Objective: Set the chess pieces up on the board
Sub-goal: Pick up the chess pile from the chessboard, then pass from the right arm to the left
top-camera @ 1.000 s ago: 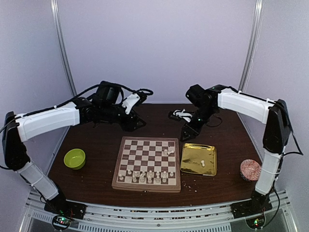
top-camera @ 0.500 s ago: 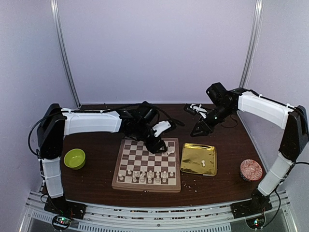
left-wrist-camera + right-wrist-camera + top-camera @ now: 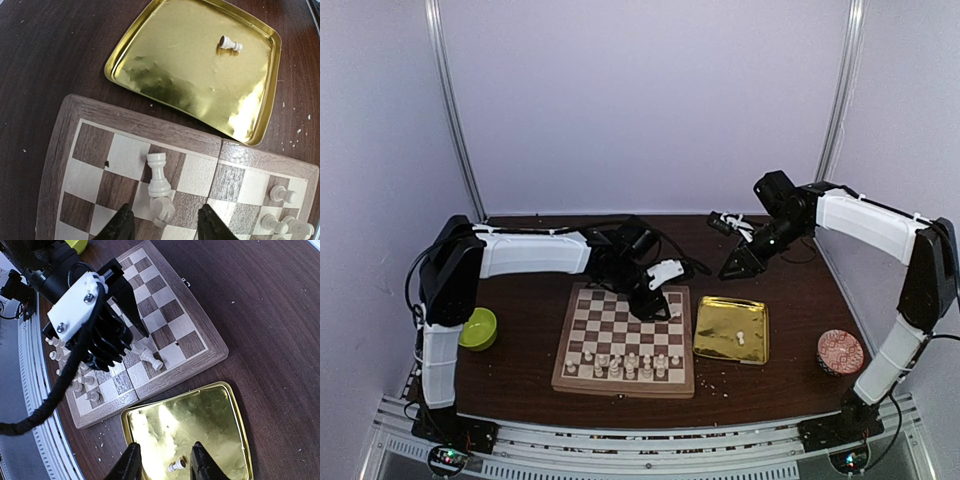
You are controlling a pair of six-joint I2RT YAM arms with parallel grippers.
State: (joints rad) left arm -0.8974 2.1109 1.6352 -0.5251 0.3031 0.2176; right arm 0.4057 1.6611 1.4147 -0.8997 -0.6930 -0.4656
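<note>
Along the near rows of the board (image 3: 590, 320), most of the chess pieces (image 3: 625, 365) are seen standing. A single piece (image 3: 230, 43) is laid flat in the gold tray (image 3: 715, 335) just beside the board. Farther back, the left gripper (image 3: 165, 227) is partly open and closing over the board's far right squares, with two toppled pieces (image 3: 158, 176) lying between and just ahead of its fingers (image 3: 122, 227), and neither is gripped. Beyond, the right gripper (image 3: 165, 462) is spread open, and nothing is held in it.

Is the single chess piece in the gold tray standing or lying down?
Lying down: the chess piece shows its whole side profile, flat on the floor of the gold tray.
</note>
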